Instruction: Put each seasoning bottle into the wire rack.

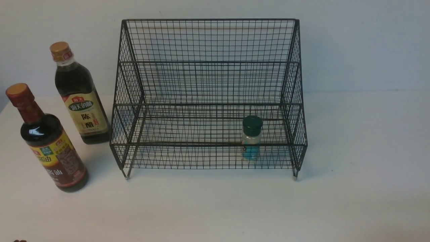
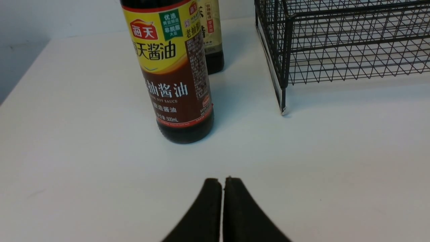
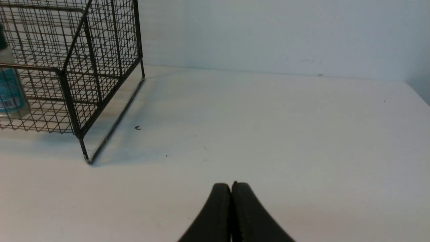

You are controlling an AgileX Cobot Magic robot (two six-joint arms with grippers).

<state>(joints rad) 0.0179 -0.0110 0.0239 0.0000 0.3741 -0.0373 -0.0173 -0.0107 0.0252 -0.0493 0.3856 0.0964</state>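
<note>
The black wire rack (image 1: 208, 84) stands at the middle back of the white table; it also shows in the left wrist view (image 2: 336, 43) and the right wrist view (image 3: 84, 50). The small shaker jar (image 1: 251, 137) with green cap and teal label stands upright in the rack's lower tier, right of centre, and shows in the right wrist view (image 3: 10, 90). Two tall dark bottles stand left of the rack: the cream-label one (image 1: 80, 97) at the back, the yellow-brown-label one (image 1: 50, 144) nearer. My left gripper (image 2: 222, 179) is shut and empty, short of the nearer bottle (image 2: 174, 67). My right gripper (image 3: 231, 185) is shut and empty over bare table.
The table (image 1: 352, 168) ends at a pale wall behind the rack. The table's left edge (image 2: 23, 74) runs close to the bottles. The rack's front feet (image 1: 127, 177) rest on the table. Neither arm shows in the front view.
</note>
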